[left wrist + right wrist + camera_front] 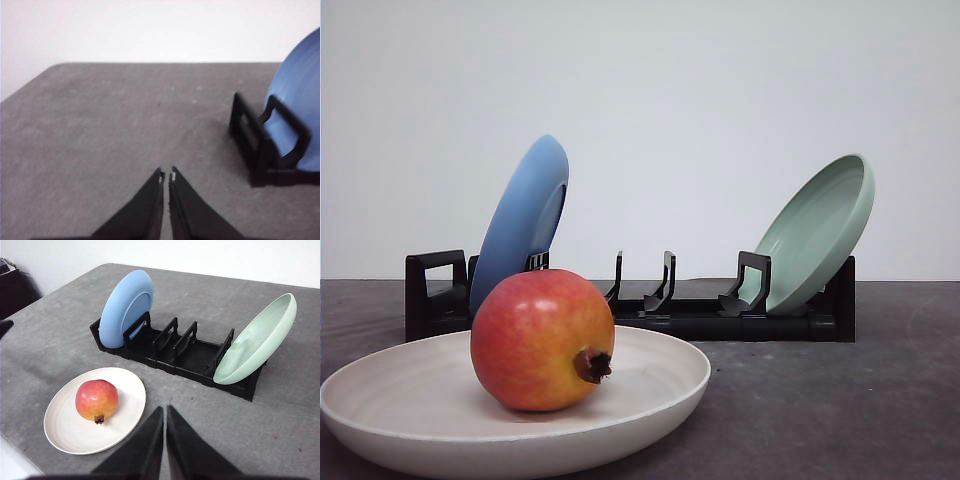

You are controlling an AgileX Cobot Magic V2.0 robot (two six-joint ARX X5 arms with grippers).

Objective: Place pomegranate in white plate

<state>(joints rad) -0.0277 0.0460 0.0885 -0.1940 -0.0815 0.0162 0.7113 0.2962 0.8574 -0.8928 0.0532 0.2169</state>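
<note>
- Table: grey, matte; bare surface is seen beneath both arms.
- Dish rack: black, set behind the white plate; the blue plate and the pale green plate are leaned in its two ends.
- White plate: flat on the table, at about 10 o'clock of the right gripper in the right wrist view.
- Pomegranate: seated inside the plate, slightly right of centre, calyx turned toward the front camera; placement is judged done.
- Right gripper: fingers pressed together, nothing held, clear of the plate.
- Left gripper: fingers likewise closed, empty, over bare table near the rack's end.
- Step judged: retreat; arms are best kept high and away from the rim so the fruit is not rolled.
</note>
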